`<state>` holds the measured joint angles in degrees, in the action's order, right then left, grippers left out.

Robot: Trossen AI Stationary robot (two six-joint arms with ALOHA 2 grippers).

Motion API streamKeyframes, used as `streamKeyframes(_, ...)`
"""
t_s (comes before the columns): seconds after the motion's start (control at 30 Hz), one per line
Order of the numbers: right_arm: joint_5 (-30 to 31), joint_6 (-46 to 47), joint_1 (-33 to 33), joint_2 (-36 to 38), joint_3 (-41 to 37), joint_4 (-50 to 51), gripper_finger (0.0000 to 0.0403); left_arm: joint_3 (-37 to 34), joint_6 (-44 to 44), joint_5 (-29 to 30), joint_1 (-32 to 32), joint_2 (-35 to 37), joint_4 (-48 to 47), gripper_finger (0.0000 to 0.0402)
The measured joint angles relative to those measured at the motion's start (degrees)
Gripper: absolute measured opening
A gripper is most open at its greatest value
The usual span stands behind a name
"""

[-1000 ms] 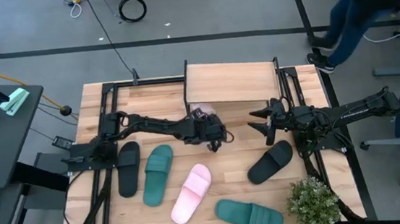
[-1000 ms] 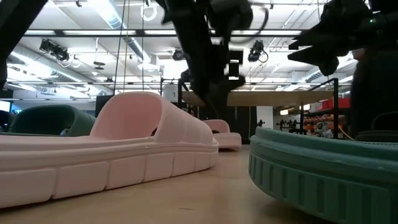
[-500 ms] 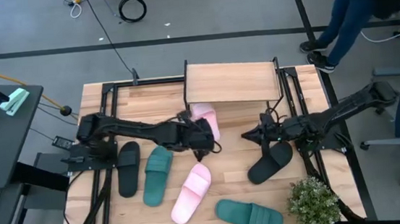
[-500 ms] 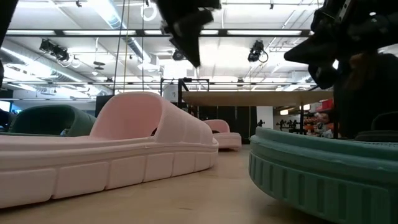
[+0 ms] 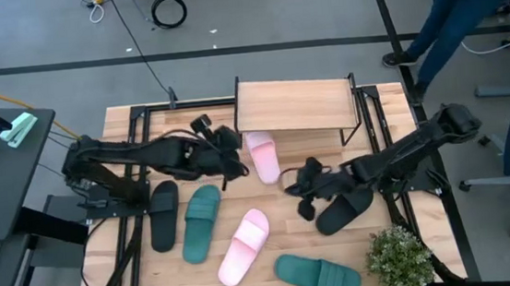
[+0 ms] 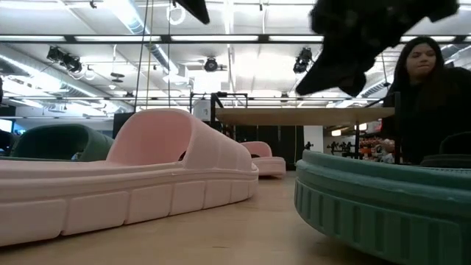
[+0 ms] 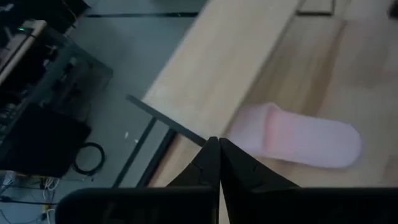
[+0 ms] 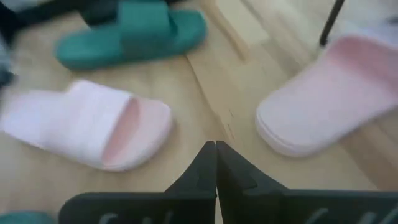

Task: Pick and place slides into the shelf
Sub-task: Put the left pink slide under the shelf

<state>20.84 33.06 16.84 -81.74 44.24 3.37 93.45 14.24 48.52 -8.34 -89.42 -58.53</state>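
Observation:
The shelf (image 5: 296, 105) stands at the table's far middle. A pale pink slide (image 5: 263, 156) lies flat on the table at the shelf's near left corner, one end at the plank's edge. My left gripper (image 5: 231, 170) hovers shut just left of it, touching nothing. My right gripper (image 5: 296, 190) hovers shut right of that slide and left of a black slide (image 5: 344, 209) that my right arm partly covers. In the left wrist view the shut fingers (image 7: 214, 149) point at the pink slide (image 7: 298, 134) and plank (image 7: 236, 62).
On the table's near half lie a black slide (image 5: 162, 214), a teal slide (image 5: 202, 222), a second pink slide (image 5: 244, 246) and another teal slide (image 5: 317, 274). A potted plant (image 5: 399, 258) stands at the near right corner. A person (image 6: 423, 96) is beyond the table's right side.
My left gripper has drawn back from the shelf toward the table's left edge, uncovering the pink slide that lies by the shelf's corner. My right gripper has shut and swung toward the table's left and near edges, ending over the middle of the table.

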Motion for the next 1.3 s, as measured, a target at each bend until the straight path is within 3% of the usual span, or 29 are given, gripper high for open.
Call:
streamKeyframes(0.23, -3.75, 1.87, -2.75, -11.93, 10.33, 3.77, 0.0002, 0.0, -3.01, 0.63, 0.31, 4.34, 0.42, 0.0008)
streamKeyframes(0.47, -4.55, 5.37, -7.13, -20.17, 13.6, 9.3, 0.0, 0.0, -3.63, 0.93, 0.31, 5.55, 0.31, 0.0004)
streamKeyframes(0.97, -4.72, 4.73, -13.16, -24.02, 13.56, 10.06, 0.0, 0.0, -5.09, 2.21, 0.31, 5.53, 1.04, 0.0014)
streamKeyframes(1.3, -4.72, 0.31, -18.47, -26.32, 13.56, 1.5, 0.0, 0.0, -7.7, 3.57, 0.31, 5.48, 1.58, 0.0008)
